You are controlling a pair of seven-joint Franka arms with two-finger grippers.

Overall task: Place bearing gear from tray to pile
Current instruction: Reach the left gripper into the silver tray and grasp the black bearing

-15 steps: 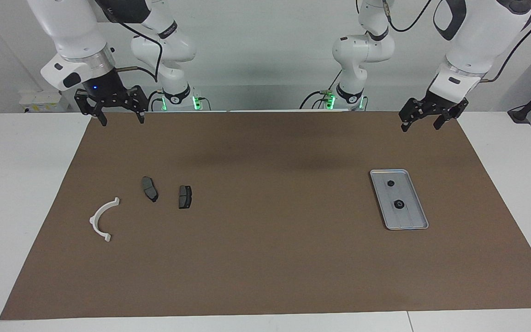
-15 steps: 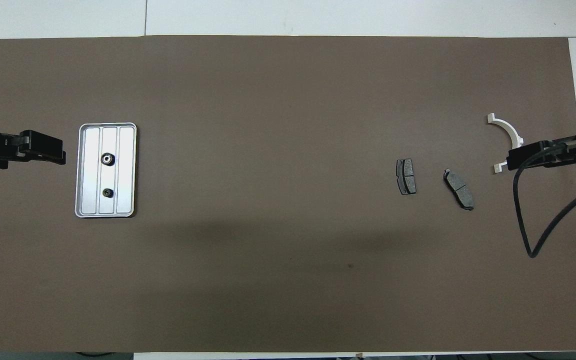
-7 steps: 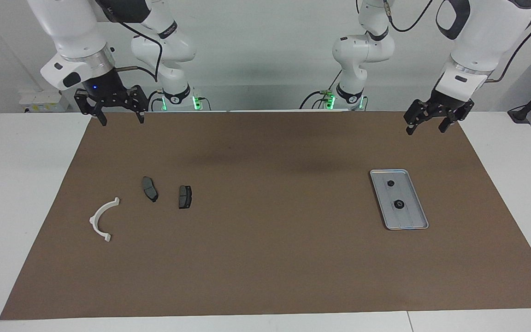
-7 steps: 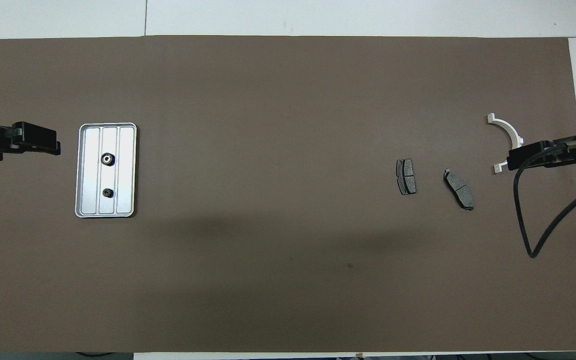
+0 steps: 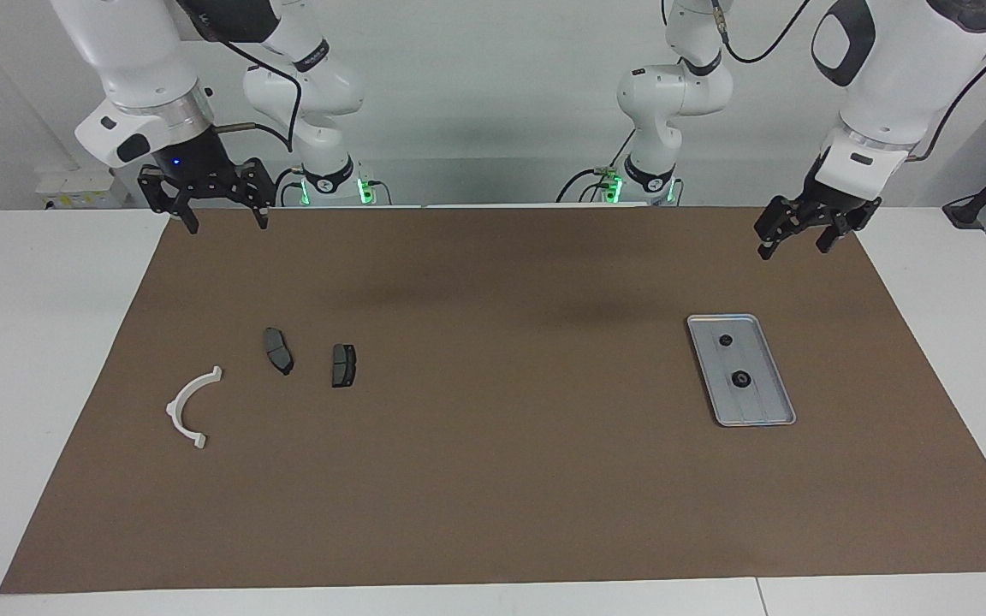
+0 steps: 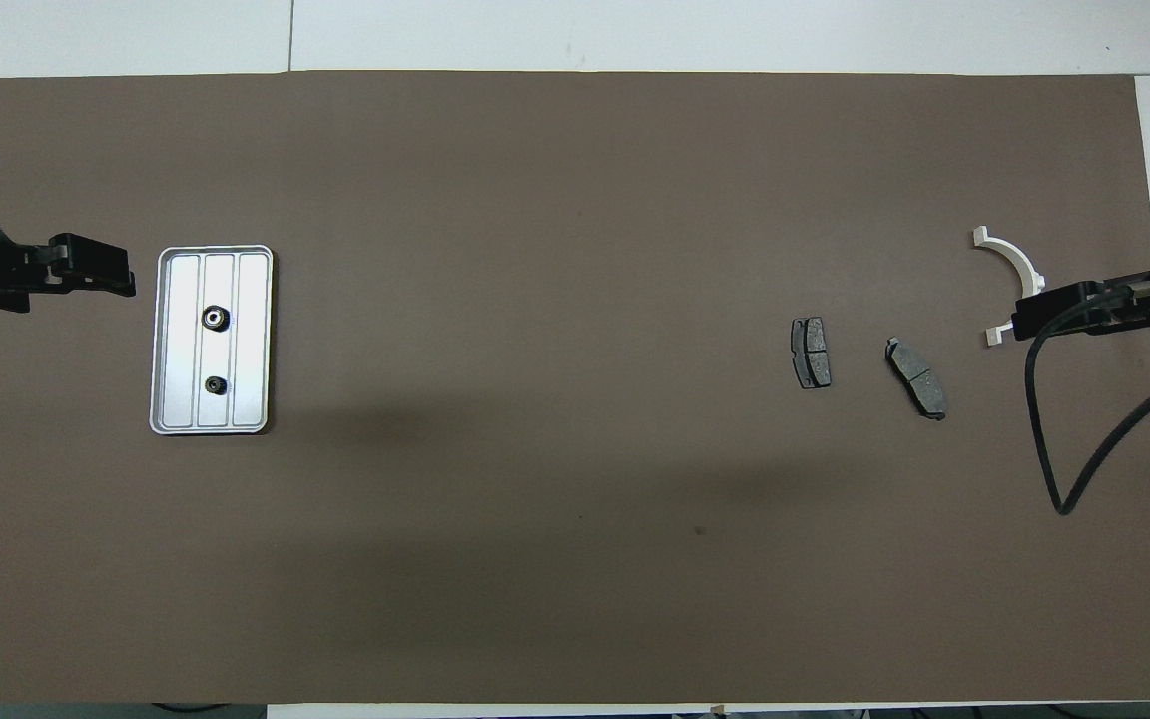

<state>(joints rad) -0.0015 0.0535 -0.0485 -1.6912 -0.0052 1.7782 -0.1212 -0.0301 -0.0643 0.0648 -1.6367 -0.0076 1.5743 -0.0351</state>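
The silver tray [image 5: 763,402] [image 6: 251,340] lies on the brown mat toward the left arm's end. Two small black round bearing gear parts sit on it, a larger one [image 5: 741,380] [image 6: 215,319] and a smaller one [image 5: 725,340] [image 6: 217,384]. The pile is two dark pads [image 5: 278,350] [image 5: 343,365] [image 6: 916,377] [image 6: 811,353] and a white curved bracket [image 5: 192,406] [image 6: 1009,258] toward the right arm's end. My left gripper [image 5: 792,250] [image 6: 124,283] hangs open and empty over the mat beside the tray. My right gripper [image 5: 228,227] [image 6: 1019,320] waits open and empty, raised over the mat's edge by the bracket.
The brown mat [image 5: 510,479] covers most of the white table [image 5: 31,359]. A black cable [image 6: 1054,439] loops down from the right arm. Both arm bases [image 5: 326,171] [image 5: 651,171] stand at the robots' edge of the table.
The left gripper has shifted a little over the mat beside the tray and turned slightly, still open. The right arm and all the parts have stayed put.
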